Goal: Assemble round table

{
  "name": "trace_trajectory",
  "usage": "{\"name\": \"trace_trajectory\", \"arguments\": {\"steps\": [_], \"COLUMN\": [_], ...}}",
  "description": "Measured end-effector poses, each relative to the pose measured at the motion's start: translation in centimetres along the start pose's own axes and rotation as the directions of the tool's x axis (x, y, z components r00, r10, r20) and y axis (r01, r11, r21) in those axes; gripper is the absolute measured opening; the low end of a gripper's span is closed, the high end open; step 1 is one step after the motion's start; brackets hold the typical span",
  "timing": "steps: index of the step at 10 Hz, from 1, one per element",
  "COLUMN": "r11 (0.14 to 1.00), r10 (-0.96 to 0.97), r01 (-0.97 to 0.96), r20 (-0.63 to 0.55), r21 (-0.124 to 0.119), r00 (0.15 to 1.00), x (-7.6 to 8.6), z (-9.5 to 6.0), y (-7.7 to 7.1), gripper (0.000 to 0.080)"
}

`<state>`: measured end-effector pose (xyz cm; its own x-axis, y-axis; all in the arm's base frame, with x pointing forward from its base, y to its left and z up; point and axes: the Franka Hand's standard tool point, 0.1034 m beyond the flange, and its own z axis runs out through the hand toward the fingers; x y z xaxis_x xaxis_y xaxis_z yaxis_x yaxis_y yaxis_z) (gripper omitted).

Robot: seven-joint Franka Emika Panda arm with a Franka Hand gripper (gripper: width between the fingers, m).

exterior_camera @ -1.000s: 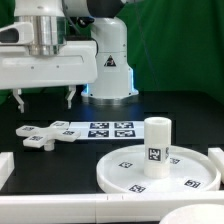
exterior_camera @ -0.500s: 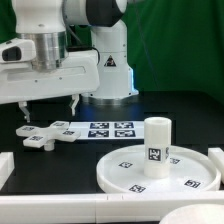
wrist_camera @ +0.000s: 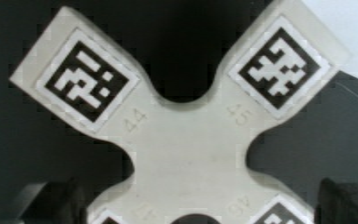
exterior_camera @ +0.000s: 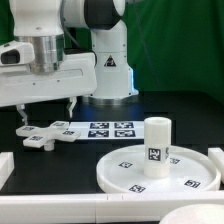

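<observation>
Exterior view: my two-finger gripper [exterior_camera: 46, 108] hangs in the left half of the frame. My fingers [exterior_camera: 20, 112] are spread wide, released, gripping nothing. Straight below, at lower left of centre, the white plastic cross-shaped foot piece [exterior_camera: 42, 134] stands on a short stem on the black table [exterior_camera: 190, 115], with black-and-white square tags on its arms. My fingertips look just above it; contact can't be told from here.

Just beside the foot piece, toward frame centre, lies the thin flat white marker board [exterior_camera: 102, 129] with its tags. In the lower right, the large white rimmed round disc [exterior_camera: 108, 172] lies flat with tags on its face. The short thick white cylinder leg [exterior_camera: 158, 142] stands upright on the disc, two tags on its side. Disc and leg are well apart from my gripper. The white robot base [exterior_camera: 110, 60] is at upper centre, with a green backdrop [exterior_camera: 190, 40] behind it. A white bar [exterior_camera: 50, 206] runs along the bottom edge.

Wrist view: the foot piece [wrist_camera: 179, 140] fills most of the frame. Two of its arms fork apart, each carrying one tag, with dark table in the gap between them. My finger pads [wrist_camera: 48, 196] are dark, blurred shapes on either side of the piece's body, wide apart. The piece sits between them. It is too blurred to tell whether the pads touch its edges.
</observation>
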<state>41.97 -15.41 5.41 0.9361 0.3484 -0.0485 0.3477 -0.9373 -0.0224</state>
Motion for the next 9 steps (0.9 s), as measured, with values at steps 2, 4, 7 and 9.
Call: {"name": "trace_trajectory", "arguments": {"steps": [2,4,7,9], "r11": [1.0,1.0,1.0,1.0], "r10": [-0.004,-0.006,-0.014,-0.017], "r01": [0.004,0.006,0.014,0.016], "r20": [0.005,0.007,0.014,0.025], "r21": [0.001,0.001,0.005,0.01], "r00": [1.0,1.0,1.0,1.0], "x": [0.1,0.0,-0.1,-0.3], "z": [0.4,0.4,0.8,1.4], "y": [0.2,0.1,0.0,-0.2], "gripper": [0.0649,0.0649,0.0649,0.0649]}}
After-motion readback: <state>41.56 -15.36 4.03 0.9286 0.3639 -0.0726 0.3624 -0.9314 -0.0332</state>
